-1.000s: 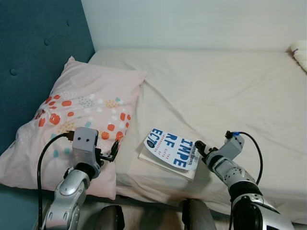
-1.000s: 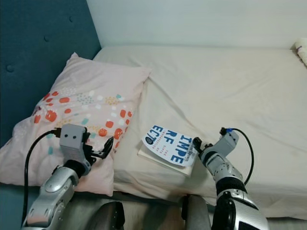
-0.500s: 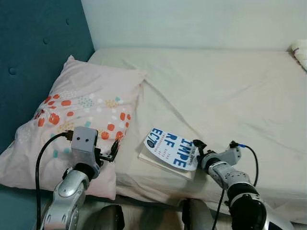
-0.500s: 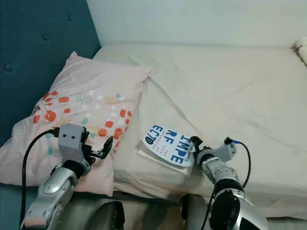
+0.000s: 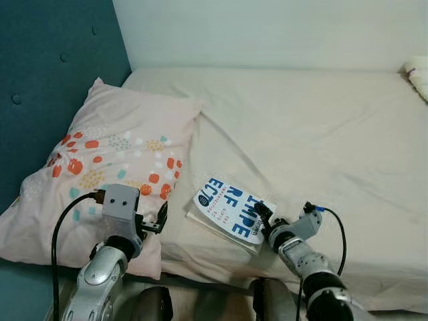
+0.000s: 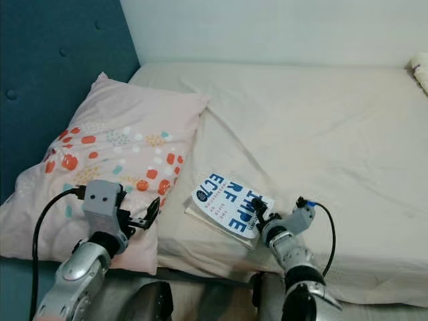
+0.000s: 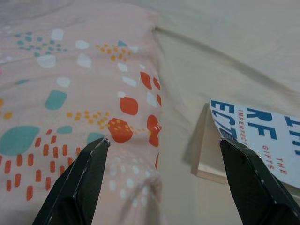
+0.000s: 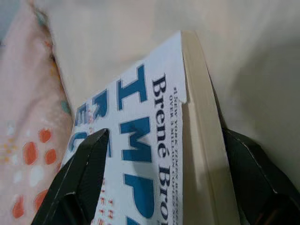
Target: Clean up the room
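Note:
A white paperback book point(image 5: 231, 210) with big blue letters lies near the front edge of the bed point(image 5: 321, 127), just right of a pink dotted pillow point(image 5: 114, 154). My right gripper point(image 5: 263, 215) is at the book's right-hand corner and stands open. In the right wrist view one finger point(image 8: 86, 173) lies over the book's cover point(image 8: 140, 140) and the other finger point(image 8: 253, 178) beside its page edge. My left gripper point(image 5: 160, 217) hangs open over the pillow's near corner, with the book point(image 7: 262, 136) off to its side.
A teal padded headboard point(image 5: 47, 67) rises at the left behind the pillow. A pale wall point(image 5: 267, 33) runs along the far side of the bed. A small white bundle point(image 5: 418, 73) sits at the far right edge. The cream sheet is wrinkled.
My right gripper has moved left and closer in, so its fingers now straddle the book's corner. The book has slid slightly left. The left arm has barely moved.

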Controlling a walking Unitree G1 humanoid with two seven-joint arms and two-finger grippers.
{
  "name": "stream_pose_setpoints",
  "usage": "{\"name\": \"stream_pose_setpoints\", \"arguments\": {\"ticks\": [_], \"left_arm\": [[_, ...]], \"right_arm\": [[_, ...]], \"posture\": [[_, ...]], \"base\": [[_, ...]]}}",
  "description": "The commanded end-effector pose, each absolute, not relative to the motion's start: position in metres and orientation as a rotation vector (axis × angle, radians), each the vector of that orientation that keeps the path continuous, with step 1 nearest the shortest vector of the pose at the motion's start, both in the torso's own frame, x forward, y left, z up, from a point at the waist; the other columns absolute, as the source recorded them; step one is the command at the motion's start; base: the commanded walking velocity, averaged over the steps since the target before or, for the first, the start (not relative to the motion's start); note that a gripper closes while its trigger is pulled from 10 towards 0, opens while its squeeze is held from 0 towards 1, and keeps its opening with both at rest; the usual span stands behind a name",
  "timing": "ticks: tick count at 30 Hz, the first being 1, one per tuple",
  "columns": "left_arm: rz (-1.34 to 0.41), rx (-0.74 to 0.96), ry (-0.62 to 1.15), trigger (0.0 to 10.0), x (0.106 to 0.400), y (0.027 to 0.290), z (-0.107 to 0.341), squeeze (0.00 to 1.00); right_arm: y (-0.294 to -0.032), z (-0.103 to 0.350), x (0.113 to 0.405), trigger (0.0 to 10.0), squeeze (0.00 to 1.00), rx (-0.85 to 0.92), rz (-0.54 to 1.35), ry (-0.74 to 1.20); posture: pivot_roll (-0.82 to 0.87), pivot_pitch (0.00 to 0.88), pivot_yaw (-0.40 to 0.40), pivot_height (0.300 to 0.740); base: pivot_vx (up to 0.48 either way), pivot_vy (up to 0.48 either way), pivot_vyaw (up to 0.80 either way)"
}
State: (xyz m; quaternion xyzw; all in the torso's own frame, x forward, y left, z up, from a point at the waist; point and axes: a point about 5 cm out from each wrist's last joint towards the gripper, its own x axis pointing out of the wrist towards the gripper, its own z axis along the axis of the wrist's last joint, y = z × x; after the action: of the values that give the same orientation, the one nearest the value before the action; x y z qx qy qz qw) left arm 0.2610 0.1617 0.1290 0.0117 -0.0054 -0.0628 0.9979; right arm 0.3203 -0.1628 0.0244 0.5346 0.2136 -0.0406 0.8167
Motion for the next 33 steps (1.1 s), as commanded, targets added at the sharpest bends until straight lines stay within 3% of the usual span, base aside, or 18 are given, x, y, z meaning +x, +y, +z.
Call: {"name": "stream_pose_setpoints", "arguments": {"ticks": [1,7,21,22,23,24,25,26,27,33], "left_arm": [[-0.109,0.021,0.011,10.0,0.258,0.162,0.126,0.0],[-0.104,0.023,0.007,10.0,0.259,0.162,0.127,0.0],[-0.077,0.021,0.001,10.0,0.257,0.161,0.13,0.0],[-0.072,0.021,0.0,10.0,0.257,0.161,0.13,0.0],[-0.07,0.021,0.0,10.0,0.257,0.161,0.13,0.0],[-0.07,0.021,0.0,10.0,0.257,0.161,0.13,0.0],[-0.067,0.022,0.0,10.0,0.257,0.162,0.13,0.0],[-0.067,0.022,0.0,10.0,0.257,0.162,0.13,0.0],[-0.062,0.023,0.0,10.0,0.258,0.163,0.13,0.0],[-0.055,0.024,-0.002,10.0,0.258,0.163,0.13,0.0]], "right_arm": [[-0.147,0.001,0.3,10.0,0.0,1.252,-0.093,0.531],[-0.14,-0.004,0.288,10.0,0.0,1.412,-0.009,0.487],[-0.151,-0.003,0.29,10.0,0.0,1.458,-0.057,0.433],[-0.152,-0.002,0.291,4.8,0.0,1.462,-0.054,0.426],[-0.152,-0.001,0.292,2.1,0.0,1.464,-0.053,0.421],[-0.152,-0.001,0.292,2.1,0.0,1.464,-0.053,0.421],[-0.152,0.0,0.293,0.7,0.0,1.466,-0.049,0.416],[-0.152,0.0,0.293,0.7,0.0,1.466,-0.049,0.416],[-0.152,0.0,0.293,0.0,0.0,1.467,-0.046,0.411],[-0.153,0.001,0.294,0.0,0.0,1.461,-0.043,0.407]], "posture": [[0.13,0.2,0.003,0.592],[0.13,0.203,0.008,0.592],[0.14,0.207,0.002,0.592],[0.14,0.207,0.001,0.592],[0.14,0.206,0.0,0.592],[0.14,0.206,0.0,0.592],[0.14,0.202,0.0,0.592],[0.14,0.202,0.0,0.592],[0.14,0.197,0.0,0.592],[0.13,0.192,0.002,0.592]], "base": [[0.0,0.0,0.0],[0.0,0.0,0.0],[0.0,0.0,0.0],[0.0,0.0,0.0],[0.0,0.0,0.0],[0.0,0.0,0.0],[0.0,0.0,0.0],[0.0,0.0,0.0],[0.0,0.0,0.0],[0.0,0.0,0.0]]}}
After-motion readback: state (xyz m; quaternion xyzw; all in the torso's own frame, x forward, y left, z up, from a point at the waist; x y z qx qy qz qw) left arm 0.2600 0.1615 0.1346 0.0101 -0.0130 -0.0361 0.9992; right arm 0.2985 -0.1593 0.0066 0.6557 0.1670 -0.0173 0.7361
